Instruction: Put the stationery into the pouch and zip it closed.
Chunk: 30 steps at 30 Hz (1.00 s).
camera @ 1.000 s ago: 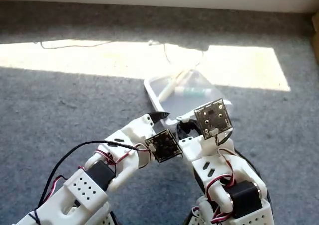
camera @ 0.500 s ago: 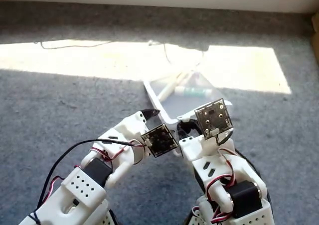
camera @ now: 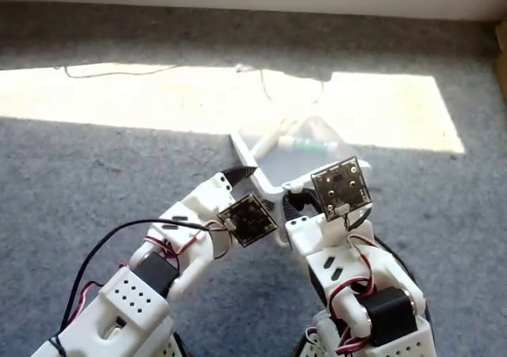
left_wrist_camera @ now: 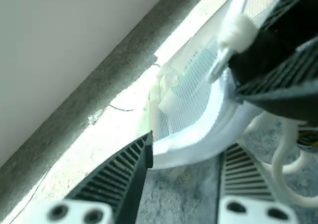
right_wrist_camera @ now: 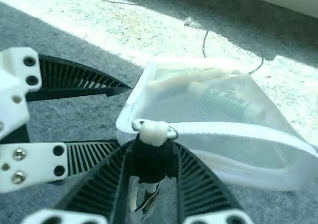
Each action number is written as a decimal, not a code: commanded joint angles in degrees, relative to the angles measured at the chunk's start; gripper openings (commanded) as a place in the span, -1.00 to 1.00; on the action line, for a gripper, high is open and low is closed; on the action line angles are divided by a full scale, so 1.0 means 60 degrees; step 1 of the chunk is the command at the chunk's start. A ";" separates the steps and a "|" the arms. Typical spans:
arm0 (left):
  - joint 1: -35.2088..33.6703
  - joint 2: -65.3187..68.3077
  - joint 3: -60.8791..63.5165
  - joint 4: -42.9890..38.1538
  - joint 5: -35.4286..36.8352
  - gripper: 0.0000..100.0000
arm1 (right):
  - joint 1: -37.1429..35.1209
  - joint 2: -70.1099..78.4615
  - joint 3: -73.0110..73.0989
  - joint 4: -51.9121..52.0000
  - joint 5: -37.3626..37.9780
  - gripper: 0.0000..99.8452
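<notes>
Evidently zipping is in hand: stationery [right_wrist_camera: 213, 97] sits inside the pouch [camera: 305, 155] at twelve o'clock from both arms, the right gripper [right_wrist_camera: 150, 157] has jaws clamped on the zip pull [right_wrist_camera: 155, 131], and the left gripper [left_wrist_camera: 191, 147], jaws apart around the pouch's eight-o'clock corner, should next brace it.

Both arms are stretched forward, wrists close together; the left gripper [left_wrist_camera: 191, 152] holds its jaws wide apart, the right gripper [right_wrist_camera: 150, 157] keeps them pressed together
</notes>
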State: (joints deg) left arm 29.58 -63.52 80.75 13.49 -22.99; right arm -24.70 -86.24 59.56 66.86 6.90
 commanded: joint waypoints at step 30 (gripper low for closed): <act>0.1326 -0.0125 0.0462 -0.1832 0.0103 -0.99 | 0.0579 -0.0095 -0.0168 -0.0300 0.0000 -0.98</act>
State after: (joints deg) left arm 36.53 -63.43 84.79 3.91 -22.64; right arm -24.62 -86.68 59.56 66.86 6.90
